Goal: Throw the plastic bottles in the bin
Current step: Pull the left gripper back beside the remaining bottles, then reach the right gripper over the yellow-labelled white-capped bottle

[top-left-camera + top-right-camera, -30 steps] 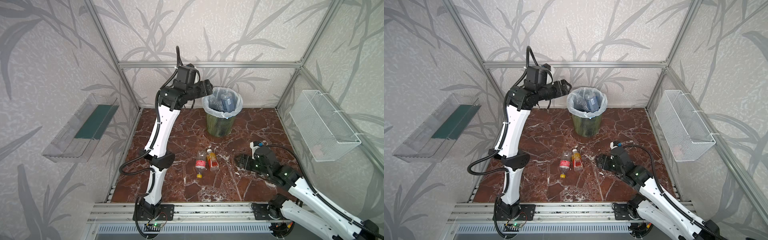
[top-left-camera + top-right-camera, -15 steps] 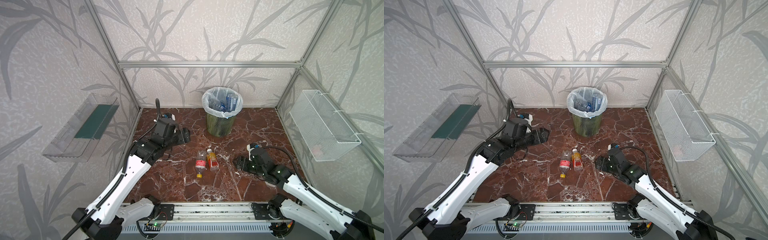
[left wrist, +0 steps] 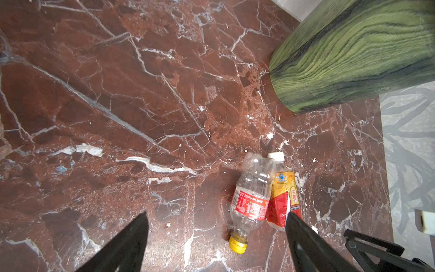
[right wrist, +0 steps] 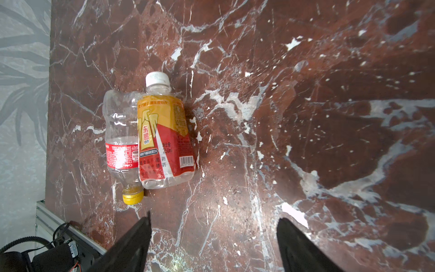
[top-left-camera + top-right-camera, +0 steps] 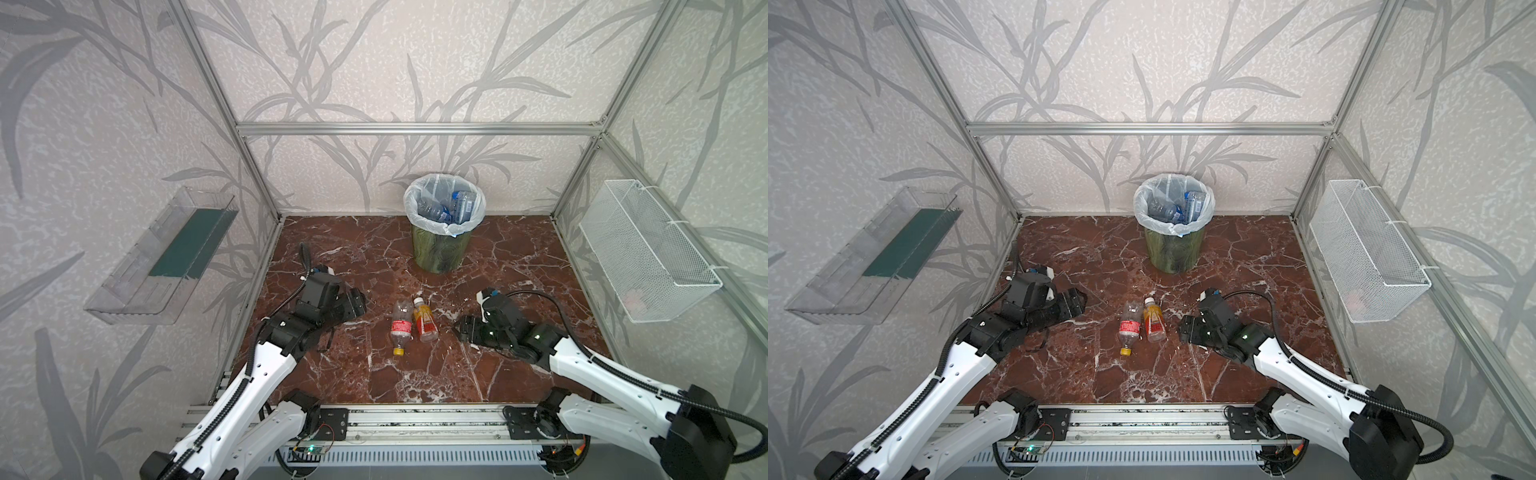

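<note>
Bottles in the bin are partly hidden by its bag; left hand and right hand gape empty.

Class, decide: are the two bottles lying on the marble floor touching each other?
Touching. The right wrist view shows the red-label clear bottle lying flush against the yellow-and-red-label bottle, with no gap between their sides.

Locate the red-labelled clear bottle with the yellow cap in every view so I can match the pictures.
A top view: the red-labelled bottle lies mid-floor, nearer the camera than the bin.
A top view: same place.
Left wrist: it lies just ahead of the left gripper.
Right wrist: it lies ahead of the right gripper, off toward the wall.
Landmark: the orange-labelled bottle touching its side, in all four.
</note>
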### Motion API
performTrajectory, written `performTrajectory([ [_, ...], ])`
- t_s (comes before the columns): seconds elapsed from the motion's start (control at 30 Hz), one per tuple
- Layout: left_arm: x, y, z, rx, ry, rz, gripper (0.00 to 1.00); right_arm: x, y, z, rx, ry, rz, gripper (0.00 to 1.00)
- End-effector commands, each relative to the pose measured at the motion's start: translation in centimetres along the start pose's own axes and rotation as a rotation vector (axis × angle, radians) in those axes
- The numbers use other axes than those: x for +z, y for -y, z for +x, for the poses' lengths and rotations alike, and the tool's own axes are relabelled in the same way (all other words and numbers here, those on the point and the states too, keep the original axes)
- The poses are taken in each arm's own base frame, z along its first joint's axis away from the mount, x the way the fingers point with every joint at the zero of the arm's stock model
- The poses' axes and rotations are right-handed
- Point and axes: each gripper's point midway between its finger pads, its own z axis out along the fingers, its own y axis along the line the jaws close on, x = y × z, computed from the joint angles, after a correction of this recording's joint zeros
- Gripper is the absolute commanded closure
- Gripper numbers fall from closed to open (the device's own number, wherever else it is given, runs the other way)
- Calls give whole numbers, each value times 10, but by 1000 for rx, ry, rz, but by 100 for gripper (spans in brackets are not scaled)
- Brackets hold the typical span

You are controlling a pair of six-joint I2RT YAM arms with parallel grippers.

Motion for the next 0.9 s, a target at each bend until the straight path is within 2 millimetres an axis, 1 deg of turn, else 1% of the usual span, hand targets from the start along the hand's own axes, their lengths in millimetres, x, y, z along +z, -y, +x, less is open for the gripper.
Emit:
performTrajectory([
  [0.0, 0, 1, -1, -34, 16, 24, 9, 2, -25, -13, -15, 30, -54, 16],
  [0.23, 5, -8, 10, -51, -5, 11, 9, 19, -42, -12, -37, -13, -70, 16],
  [0.37, 7, -13, 17, -63, -12, 8, 9, 28, -49, -12, -46, -27, -74, 16],
  [0.53, 7, -16, 20, -66, -15, 3, 9, 37, -56, -12, -61, -41, -78, 16],
  [0.87, 7, -19, 23, -66, -19, -3, 9, 56, -61, -6, -78, -76, -70, 16],
])
